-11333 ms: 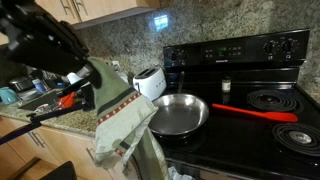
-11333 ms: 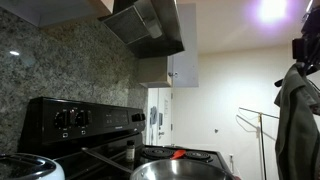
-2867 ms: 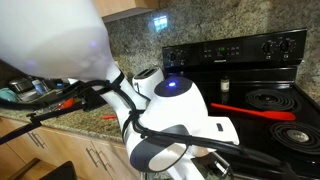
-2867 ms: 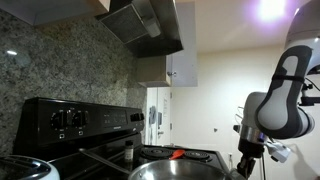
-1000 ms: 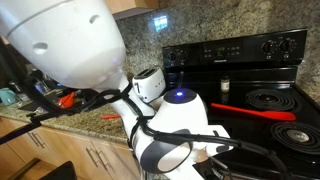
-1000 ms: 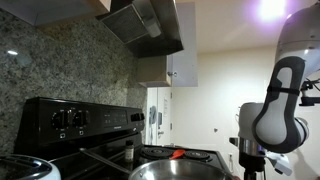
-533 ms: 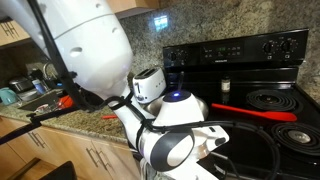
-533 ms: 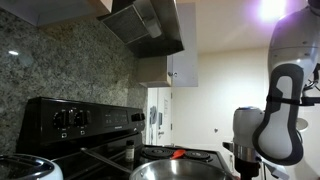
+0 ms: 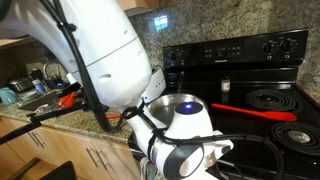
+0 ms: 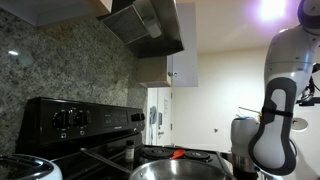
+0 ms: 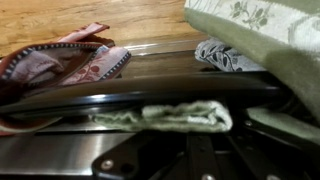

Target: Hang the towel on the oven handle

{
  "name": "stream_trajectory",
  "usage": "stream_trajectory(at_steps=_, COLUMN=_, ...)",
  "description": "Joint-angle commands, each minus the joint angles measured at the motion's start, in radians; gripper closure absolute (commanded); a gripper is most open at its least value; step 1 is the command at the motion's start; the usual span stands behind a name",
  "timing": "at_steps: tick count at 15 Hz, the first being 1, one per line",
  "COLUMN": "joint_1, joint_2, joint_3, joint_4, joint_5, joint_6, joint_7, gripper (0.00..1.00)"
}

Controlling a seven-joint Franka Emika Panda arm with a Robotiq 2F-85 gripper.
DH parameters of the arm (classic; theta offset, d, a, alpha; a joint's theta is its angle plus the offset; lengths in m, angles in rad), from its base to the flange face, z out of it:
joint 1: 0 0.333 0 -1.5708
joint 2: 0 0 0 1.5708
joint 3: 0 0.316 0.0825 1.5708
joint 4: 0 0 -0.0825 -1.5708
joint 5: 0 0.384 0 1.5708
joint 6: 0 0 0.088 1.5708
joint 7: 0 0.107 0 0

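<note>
In the wrist view a folded edge of the sage-green towel (image 11: pixel 180 117) sits at my gripper (image 11: pixel 190 132), whose dark fingers appear shut on it. More of the towel hangs close at the top right. The oven handle (image 11: pixel 120 93) runs as a dark horizontal bar just beyond the fold. Cloth with reddish trim (image 11: pixel 60 65) shows at the left, on or mirrored in the glossy door. In both exterior views only my white arm (image 9: pixel 185 135) shows (image 10: pixel 270 130), low in front of the range. The gripper and towel are hidden there.
The steel pan (image 10: pixel 175 170) with a long red utensil beside it sits on the black stovetop. The stove's control panel (image 9: pixel 240 48) stands behind. A cluttered granite counter (image 9: pixel 40 95) lies beside the range. Wood floor (image 11: pixel 100 15) shows below the oven door.
My arm has sunk lower in front of the range and shifted slightly across it over the last second. The earlier frames showed the towel held up high beside the pan.
</note>
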Motion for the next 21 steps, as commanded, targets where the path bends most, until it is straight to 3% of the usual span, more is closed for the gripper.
stream_trajectory(at_steps=1, joint_1=-0.041, joint_2=0.076, joint_3=0.035, joint_4=0.097, joint_5=-0.005, joint_6=-0.079, joint_7=-0.026, gripper=0.99)
stream_trajectory(at_steps=4, joint_1=-0.011, joint_2=0.053, joint_3=0.0, joint_4=0.097, joint_5=-0.011, joint_6=-0.107, joint_7=-0.008, gripper=0.99)
stream_trajectory(at_steps=5, joint_1=0.015, joint_2=0.042, joint_3=-0.027, joint_4=0.093, joint_5=-0.017, joint_6=-0.113, joint_7=0.01, gripper=0.71)
stream_trajectory(at_steps=7, joint_1=0.054, joint_2=0.022, joint_3=-0.071, joint_4=0.08, joint_5=-0.023, joint_6=-0.104, joint_7=0.043, gripper=0.65)
stream_trajectory(at_steps=16, joint_1=0.23, joint_2=-0.041, joint_3=-0.243, joint_4=0.016, joint_5=-0.07, joint_6=-0.099, joint_7=0.132, gripper=0.04)
stream_trajectory(at_steps=17, joint_1=0.24, joint_2=-0.045, joint_3=-0.253, joint_4=0.013, joint_5=-0.074, joint_6=-0.101, joint_7=0.135, gripper=0.0)
stream_trajectory(at_steps=21, joint_1=0.328, joint_2=-0.06, joint_3=-0.366, joint_4=0.005, joint_5=-0.112, joint_6=-0.102, joint_7=0.224, gripper=0.0)
